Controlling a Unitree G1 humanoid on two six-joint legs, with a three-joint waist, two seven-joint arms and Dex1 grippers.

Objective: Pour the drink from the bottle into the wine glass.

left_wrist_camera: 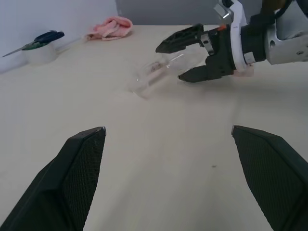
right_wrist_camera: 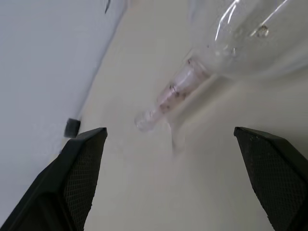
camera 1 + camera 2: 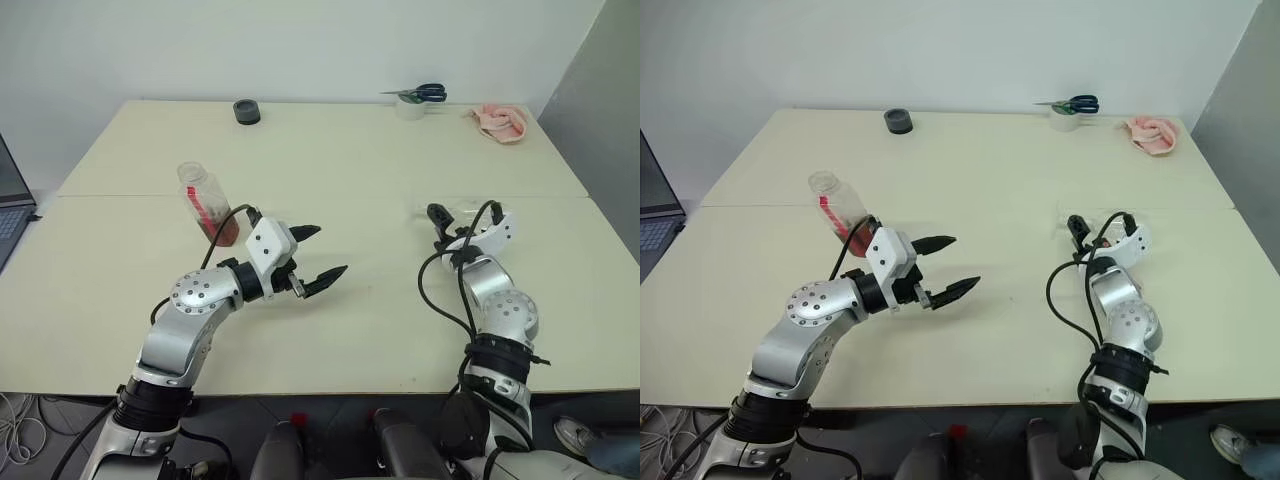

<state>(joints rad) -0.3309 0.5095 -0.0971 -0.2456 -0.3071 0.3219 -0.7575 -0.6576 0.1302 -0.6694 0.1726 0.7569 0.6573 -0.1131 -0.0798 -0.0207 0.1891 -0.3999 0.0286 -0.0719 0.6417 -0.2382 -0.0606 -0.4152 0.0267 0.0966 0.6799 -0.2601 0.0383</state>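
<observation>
The bottle (image 3: 205,205) stands on the table at the left, with the reddish drink (image 3: 222,232) in its lower part and a red label strip on its side. My left gripper (image 3: 332,250) hangs open just right of the bottle, with nothing between its fingers. The wine glass (image 1: 159,72) lies on its side on the table at the right, its stem (image 2: 171,91) pointing away from my right arm. My right gripper (image 3: 445,225) is open and low over the table at the glass's bowl (image 2: 240,43). I cannot tell whether its fingers touch the glass.
At the table's far edge are a black round object (image 3: 247,111), a tape roll with scissors on it (image 3: 412,100) and a pink cloth (image 3: 500,122). A laptop (image 3: 10,200) shows at the left border. A seam crosses the table (image 3: 350,196).
</observation>
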